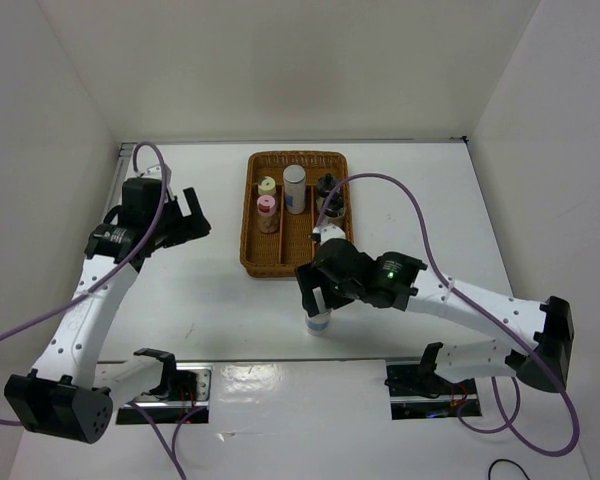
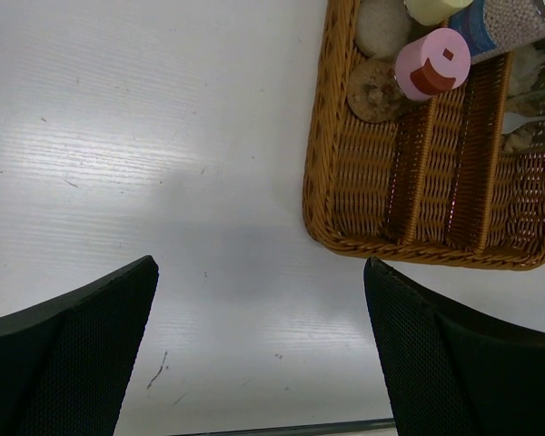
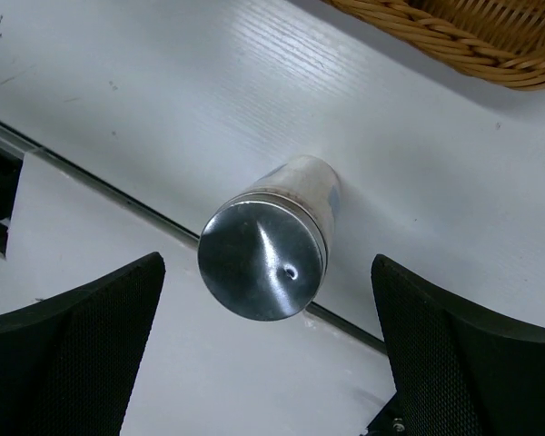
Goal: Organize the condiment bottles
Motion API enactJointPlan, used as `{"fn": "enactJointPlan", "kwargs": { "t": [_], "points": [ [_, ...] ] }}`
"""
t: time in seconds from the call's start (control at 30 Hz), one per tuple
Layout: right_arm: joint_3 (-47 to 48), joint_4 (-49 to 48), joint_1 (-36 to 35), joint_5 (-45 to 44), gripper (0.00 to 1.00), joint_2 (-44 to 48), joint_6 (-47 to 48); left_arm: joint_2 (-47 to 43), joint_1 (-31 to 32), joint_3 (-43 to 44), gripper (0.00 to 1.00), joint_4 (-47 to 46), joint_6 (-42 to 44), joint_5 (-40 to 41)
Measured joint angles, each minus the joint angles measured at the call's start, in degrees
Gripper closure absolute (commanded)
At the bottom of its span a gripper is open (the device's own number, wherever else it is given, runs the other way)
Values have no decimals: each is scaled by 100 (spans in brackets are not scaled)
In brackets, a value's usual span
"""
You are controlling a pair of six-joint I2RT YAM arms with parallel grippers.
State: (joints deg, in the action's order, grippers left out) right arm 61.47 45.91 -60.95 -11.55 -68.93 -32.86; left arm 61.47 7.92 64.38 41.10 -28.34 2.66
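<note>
Surface (image 1: 210,300): white, basket (image 1: 248,215) carried.
Bottle (image 3: 263,250): upright, just outside basket's near edge.
Right pincer (image 3: 271,350): spread wide, empty, directly above bottle.
Left pincer (image 2: 259,354): spread, empty, farther off.

**Robot test cell in a lab, with a kitchen prop on the bench**

Plain white panels (image 1: 40,150) close in a white table (image 1: 210,300) behind the wicker basket (image 1: 248,215) and to either side of it, like a booth built for filming. Nearer than the basket, a left arm (image 1: 90,310) and a right arm (image 1: 480,305), both white with black joints, are bolted at the table's edge. Each trails a loose purple cable (image 1: 380,179). Cut-outs (image 1: 190,385) in the tabletop beside their bases expose wiring. The basket holds condiment bottles (image 1: 294,188), household goods on an otherwise technical bench.
</note>
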Motion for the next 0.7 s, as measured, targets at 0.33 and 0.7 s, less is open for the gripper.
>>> {"fn": "enactJointPlan", "kwargs": {
  "t": [0.33,0.7],
  "points": [
    [-295,-131,-20,13,1,-382,-72,-243,-153,-101,0,-4,11,-20],
    [-304,-323,-42,7,27,-741,-7,-249,-216,-205,0,0,11,-44]
  ]
}}
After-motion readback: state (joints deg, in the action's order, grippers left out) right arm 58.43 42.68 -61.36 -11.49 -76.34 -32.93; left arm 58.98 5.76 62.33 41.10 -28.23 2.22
